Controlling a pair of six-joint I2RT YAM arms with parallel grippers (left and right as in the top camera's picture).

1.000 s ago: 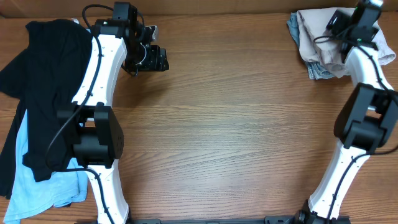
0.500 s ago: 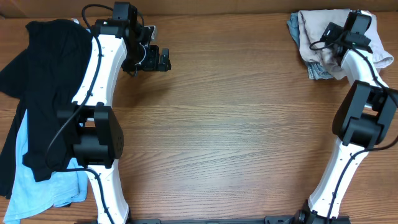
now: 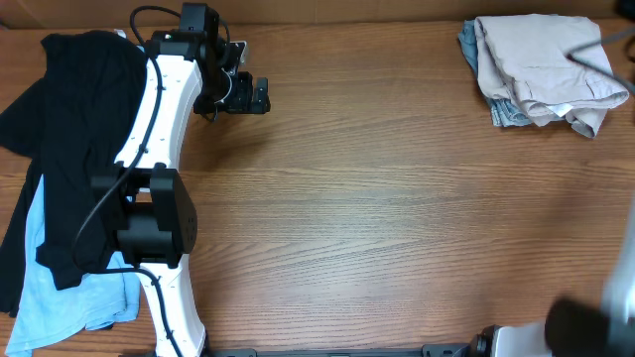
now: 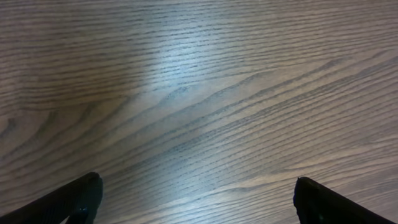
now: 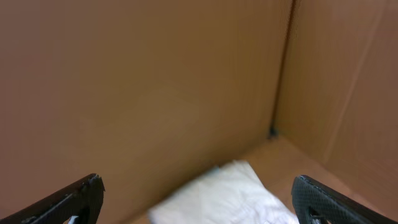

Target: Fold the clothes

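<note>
left gripper (image 4: 196, 179) fingers spread wide, empty, over bare table (image 4: 199, 87). right gripper (image 5: 196, 179) spread too, empty, facing cardboard wall (image 5: 143, 81). beige shorts (image 3: 541, 64) bunched at far right corner; black top (image 3: 69, 149) on blue shirt (image 3: 69, 297) at left edge.

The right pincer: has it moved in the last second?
Yes. The right pincer has left the beige pile, now uncovered at the table's far right corner; its arm blurs the overhead view's lower right edge.

Wood-grain table (image 3: 397, 198) backed by brown cardboard walls (image 5: 124, 81).
</note>
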